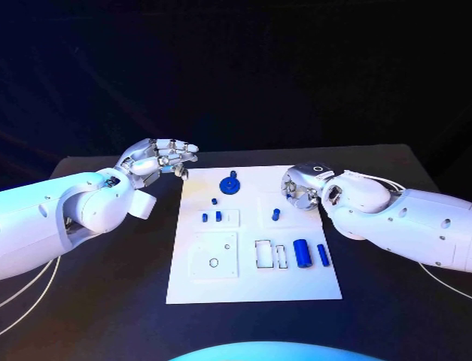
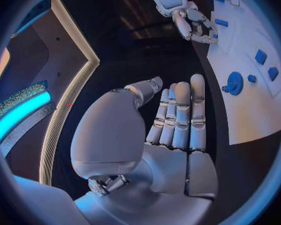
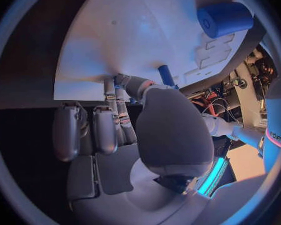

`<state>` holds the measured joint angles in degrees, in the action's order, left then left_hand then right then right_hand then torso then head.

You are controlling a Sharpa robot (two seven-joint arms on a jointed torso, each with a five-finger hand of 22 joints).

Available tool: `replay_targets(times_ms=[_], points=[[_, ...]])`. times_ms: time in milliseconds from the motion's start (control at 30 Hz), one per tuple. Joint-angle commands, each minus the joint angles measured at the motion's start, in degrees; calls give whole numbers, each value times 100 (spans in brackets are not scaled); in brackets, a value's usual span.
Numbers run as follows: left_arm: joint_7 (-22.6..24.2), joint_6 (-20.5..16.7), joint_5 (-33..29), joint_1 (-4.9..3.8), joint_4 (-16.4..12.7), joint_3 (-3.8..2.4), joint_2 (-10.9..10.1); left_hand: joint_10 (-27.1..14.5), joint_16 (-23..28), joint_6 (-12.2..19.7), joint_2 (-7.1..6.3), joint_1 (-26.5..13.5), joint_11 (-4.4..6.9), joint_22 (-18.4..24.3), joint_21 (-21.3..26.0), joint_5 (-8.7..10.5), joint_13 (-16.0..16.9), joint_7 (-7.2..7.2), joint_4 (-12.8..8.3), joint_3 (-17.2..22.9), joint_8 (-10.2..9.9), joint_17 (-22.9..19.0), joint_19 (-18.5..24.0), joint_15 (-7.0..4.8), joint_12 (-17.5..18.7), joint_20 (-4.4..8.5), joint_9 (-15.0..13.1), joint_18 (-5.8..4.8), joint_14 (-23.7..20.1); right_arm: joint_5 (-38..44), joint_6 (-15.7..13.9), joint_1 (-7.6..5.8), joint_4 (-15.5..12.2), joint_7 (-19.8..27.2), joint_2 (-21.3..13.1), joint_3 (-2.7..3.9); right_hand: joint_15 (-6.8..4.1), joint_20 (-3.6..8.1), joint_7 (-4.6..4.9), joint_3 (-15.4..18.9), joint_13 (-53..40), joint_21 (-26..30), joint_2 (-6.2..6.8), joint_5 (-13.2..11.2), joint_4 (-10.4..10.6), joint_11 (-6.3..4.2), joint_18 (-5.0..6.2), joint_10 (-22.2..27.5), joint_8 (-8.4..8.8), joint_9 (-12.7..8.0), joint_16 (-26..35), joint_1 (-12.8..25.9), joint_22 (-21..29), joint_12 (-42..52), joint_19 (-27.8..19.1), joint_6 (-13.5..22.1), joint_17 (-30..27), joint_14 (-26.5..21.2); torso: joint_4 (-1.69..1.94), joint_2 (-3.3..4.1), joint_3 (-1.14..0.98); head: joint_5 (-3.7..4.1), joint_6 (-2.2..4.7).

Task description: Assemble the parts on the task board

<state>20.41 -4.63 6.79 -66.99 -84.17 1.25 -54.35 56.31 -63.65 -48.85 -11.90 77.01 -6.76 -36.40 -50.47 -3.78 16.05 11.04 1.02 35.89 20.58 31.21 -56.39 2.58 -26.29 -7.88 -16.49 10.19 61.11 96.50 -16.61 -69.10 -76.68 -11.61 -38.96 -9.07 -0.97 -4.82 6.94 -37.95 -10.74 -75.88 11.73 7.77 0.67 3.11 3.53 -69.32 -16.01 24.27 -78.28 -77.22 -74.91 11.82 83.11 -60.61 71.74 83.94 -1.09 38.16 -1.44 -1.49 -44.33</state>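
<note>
On the black table (image 1: 105,301) the task board's (image 1: 247,282) long axis runs away from the robot; left hand (image 1: 157,158) empty, fingers apart, right hand's (image 1: 301,188) grip unclear

The left hand (image 1: 157,159) is held out flat, fingers (image 2: 181,116) straight and together, nothing gripped. The right hand (image 1: 304,188) is turned palm-down, its fingers (image 3: 106,130) curled inward, with a small blue piece seen between them.
</note>
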Motion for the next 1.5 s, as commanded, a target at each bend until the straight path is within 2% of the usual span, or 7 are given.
replay_targets(times_ms=[33,333,433,700,900,1200,1500], points=[[73,60,-25,-5,-27,-6,-5,-55,22,40,33,33,-8,7,29,-25,-11,10,-19,-25,19,-6,-2,-11,9,10,1,42,-30,364,470,92,-14,-221,33,-61,-34,2,-4,-26,-13,-38,-99,70,-66,-13,-58,-73,-41,21,-27,-57,-974,-36,63,-35,-12,239,-5,-2,2,12,-17],[69,70,20,-6,-54,-6,-27,-93,39,93,26,53,-30,25,50,-30,-20,36,-37,-51,-1,-15,-17,2,21,5,12,39,-31,732,507,100,-127,-421,42,-76,-53,26,-14,-147,9,-118,-108,206,-256,-30,-74,-241,-60,57,-8,-61,-1027,-129,95,-97,-51,234,-1,-8,2,30,-30],[68,72,29,-6,-65,-6,-31,-100,42,100,27,54,-33,27,53,-31,-22,39,-38,-54,-3,-16,-19,4,23,4,14,39,-32,807,340,101,-164,-471,38,-78,-60,32,-21,-176,9,-144,-108,227,-291,-39,-79,-287,-67,65,-2,-52,-1042,-141,106,-122,-61,232,-1,-7,2,36,-26],[67,69,37,-6,-80,-6,-39,-116,47,118,28,53,-42,33,61,-32,-25,49,-37,-64,-10,-18,-22,11,28,0,18,37,-33,879,-373,96,-272,-544,-10,-76,-71,43,-29,-226,9,-223,-98,256,-345,-49,-95,-353,-72,76,12,-27,-1079,-167,141,-155,-88,230,2,-10,0,40,-9],[67,66,38,-6,-82,-6,-43,-130,52,134,31,49,-50,39,69,-34,-28,57,-33,-72,-15,-20,-24,17,32,-5,21,37,-34,841,-668,73,-347,-514,-57,-67,-75,47,-32,-240,7,-245,-92,251,-361,-54,-99,-386,-77,82,12,-3,-1091,-177,151,-175,-89,232,-2,-10,2,39,1],[60,67,38,-7,-66,-7,-42,-144,55,149,31,46,-56,44,76,-36,-31,64,-32,-80,-21,-22,-26,22,36,-9,25,36,-34,723,-835,36,-466,-480,-146,-49,-77,48,-33,-246,6,-255,-91,245,-366,-56,-101,-401,-80,86,10,9,-1096,-181,156,-184,-88,233,-4,-6,2,49,18],[42,80,38,-7,-52,-7,-42,-163,58,171,29,47,-63,51,85,-38,-35,71,-33,-89,-29,-23,-29,28,40,-14,30,36,-35,609,-811,23,-532,-445,-227,-42,-79,50,-34,-250,5,-253,-88,234,-371,-59,-101,-415,-81,89,9,25,-1097,-188,155,-193,-88,234,0,-5,0,53,15]])
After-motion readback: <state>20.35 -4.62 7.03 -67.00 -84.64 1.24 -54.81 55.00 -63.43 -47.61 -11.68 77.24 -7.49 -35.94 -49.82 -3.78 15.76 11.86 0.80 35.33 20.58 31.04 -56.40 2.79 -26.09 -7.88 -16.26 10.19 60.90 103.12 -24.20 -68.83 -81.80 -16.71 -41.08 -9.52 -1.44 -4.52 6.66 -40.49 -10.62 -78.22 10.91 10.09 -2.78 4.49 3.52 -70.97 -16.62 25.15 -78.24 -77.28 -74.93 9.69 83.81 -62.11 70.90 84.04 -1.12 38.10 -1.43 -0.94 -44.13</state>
